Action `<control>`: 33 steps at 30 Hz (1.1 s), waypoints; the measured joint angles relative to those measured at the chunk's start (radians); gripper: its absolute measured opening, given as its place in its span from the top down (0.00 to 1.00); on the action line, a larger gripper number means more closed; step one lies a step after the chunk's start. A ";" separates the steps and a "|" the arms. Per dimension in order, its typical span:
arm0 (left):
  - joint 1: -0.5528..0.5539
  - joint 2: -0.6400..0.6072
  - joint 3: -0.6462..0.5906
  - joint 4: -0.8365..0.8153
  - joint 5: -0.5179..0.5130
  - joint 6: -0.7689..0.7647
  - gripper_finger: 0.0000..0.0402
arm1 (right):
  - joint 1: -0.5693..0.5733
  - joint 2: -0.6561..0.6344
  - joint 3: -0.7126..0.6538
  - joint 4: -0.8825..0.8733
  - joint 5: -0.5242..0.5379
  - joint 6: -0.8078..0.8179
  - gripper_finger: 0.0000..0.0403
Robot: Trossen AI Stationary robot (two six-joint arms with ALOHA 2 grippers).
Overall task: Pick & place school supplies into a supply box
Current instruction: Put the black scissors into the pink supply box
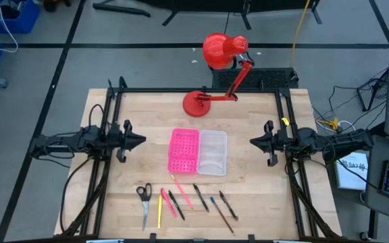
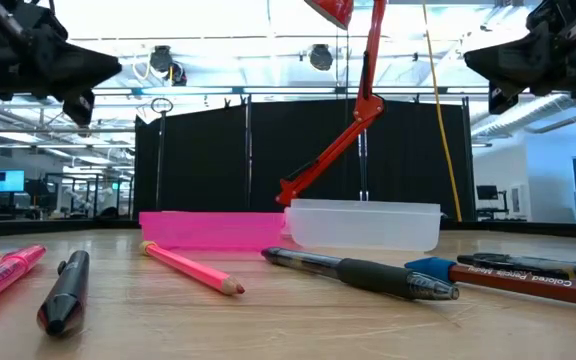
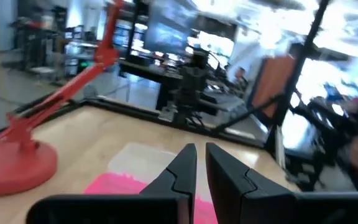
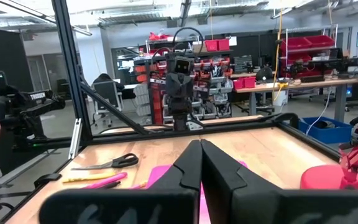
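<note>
Overhead looks straight down, low camera peers level toward twelve o'clock, wrist cameras face inward; all share the supply box (image 1: 199, 151).

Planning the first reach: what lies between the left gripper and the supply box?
Only bare table, as the high view shows. The left gripper hangs beside the pink half of the supply box; the pens and scissors lie nearer the front edge.

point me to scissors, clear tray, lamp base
scissors (image 1: 144, 196), high view, on the black handles.
clear tray (image 1: 213, 152), high view, on its bare floor.
lamp base (image 1: 197, 103), high view, on the red round foot.
</note>
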 joint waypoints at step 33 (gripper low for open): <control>-0.588 1.604 1.379 -1.493 -0.045 -1.726 0.90 | 0.000 0.000 0.000 0.008 -0.002 -0.052 1.00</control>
